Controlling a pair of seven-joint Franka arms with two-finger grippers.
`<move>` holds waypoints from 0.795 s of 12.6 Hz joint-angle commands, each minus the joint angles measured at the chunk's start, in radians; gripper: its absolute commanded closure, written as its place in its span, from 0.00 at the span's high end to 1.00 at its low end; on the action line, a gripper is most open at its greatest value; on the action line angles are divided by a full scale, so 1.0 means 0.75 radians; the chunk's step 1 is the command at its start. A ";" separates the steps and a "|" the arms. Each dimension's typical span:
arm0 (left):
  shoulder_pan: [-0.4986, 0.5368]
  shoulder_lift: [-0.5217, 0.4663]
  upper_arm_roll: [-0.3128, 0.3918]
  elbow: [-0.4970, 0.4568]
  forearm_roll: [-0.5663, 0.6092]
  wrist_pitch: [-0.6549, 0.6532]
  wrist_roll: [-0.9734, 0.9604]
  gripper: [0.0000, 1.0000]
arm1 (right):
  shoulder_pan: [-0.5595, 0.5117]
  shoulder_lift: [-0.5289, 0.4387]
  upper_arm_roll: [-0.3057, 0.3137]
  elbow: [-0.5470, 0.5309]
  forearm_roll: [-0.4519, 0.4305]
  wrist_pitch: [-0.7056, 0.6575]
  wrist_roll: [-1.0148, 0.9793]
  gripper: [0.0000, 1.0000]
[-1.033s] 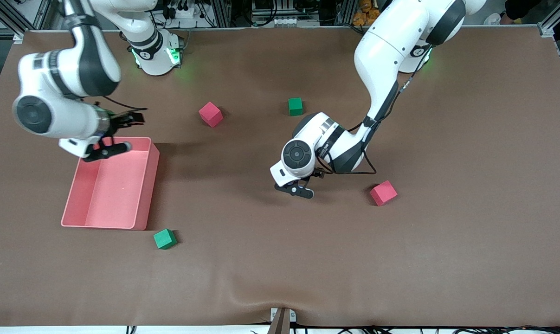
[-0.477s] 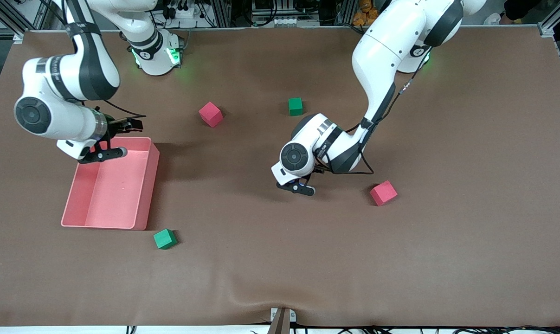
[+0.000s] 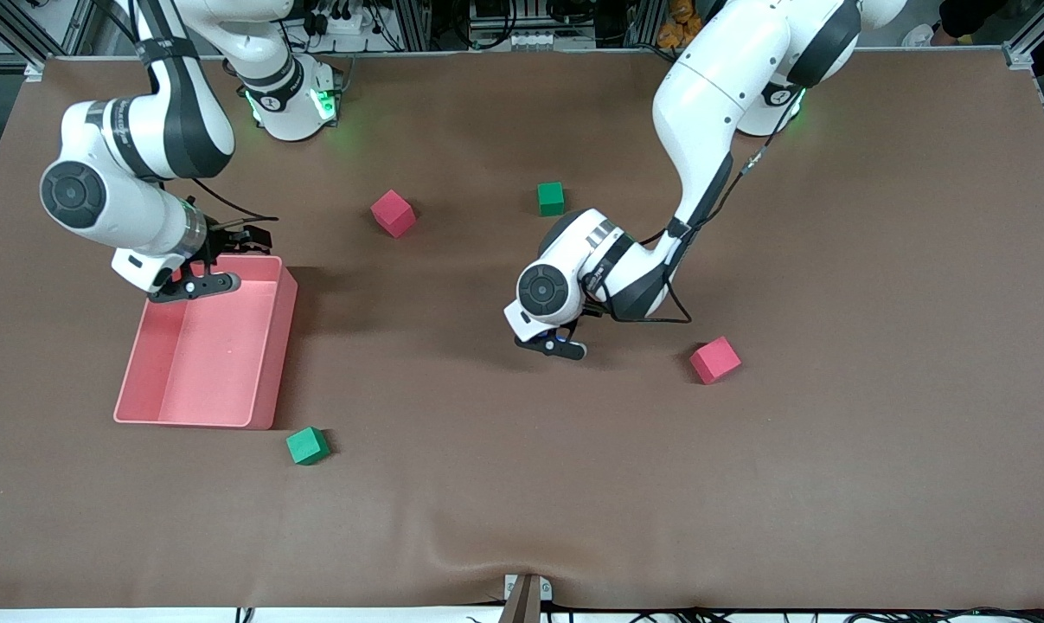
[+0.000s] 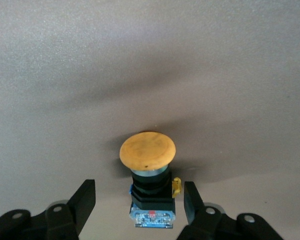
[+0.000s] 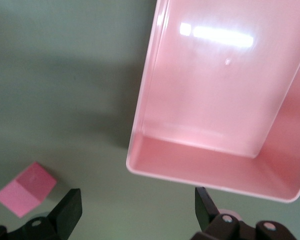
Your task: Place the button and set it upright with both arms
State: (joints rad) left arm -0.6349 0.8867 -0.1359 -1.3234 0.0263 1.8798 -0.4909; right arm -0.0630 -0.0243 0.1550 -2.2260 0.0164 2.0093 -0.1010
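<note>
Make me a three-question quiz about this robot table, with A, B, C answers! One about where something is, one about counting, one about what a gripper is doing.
1. Where is the button?
A. In the pink tray
B. On the brown table, between the left gripper's fingers
C. On top of a green cube

2. How many green cubes are on the table?
A. Two
B. Four
C. None

3. What state is the left gripper in?
A. Shut on a pink cube
B. Not in view
C. Open, fingers on either side of the button

Answers:
1. B: the left wrist view shows it on the table, a finger on each side.
2. A: one green cube is near the arms' bases, the other is near the pink tray.
3. C: gaps show between both fingers and the button.
</note>
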 commanded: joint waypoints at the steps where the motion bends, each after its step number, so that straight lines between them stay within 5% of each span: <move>1: -0.010 0.000 0.003 -0.007 0.000 -0.015 -0.020 0.66 | 0.000 -0.035 0.010 0.078 -0.008 0.025 0.016 1.00; 6: -0.010 -0.010 0.003 -0.003 -0.060 -0.013 -0.127 0.00 | -0.018 -0.035 0.002 0.282 -0.010 0.010 0.004 1.00; 10: -0.012 -0.045 -0.001 0.006 -0.049 -0.015 -0.214 0.00 | -0.020 -0.023 -0.022 0.472 -0.014 -0.177 0.004 1.00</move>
State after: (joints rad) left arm -0.6359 0.8844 -0.1408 -1.3177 -0.0024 1.8802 -0.6000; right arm -0.0670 -0.0451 0.1433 -1.9538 0.0163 1.9704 -0.1009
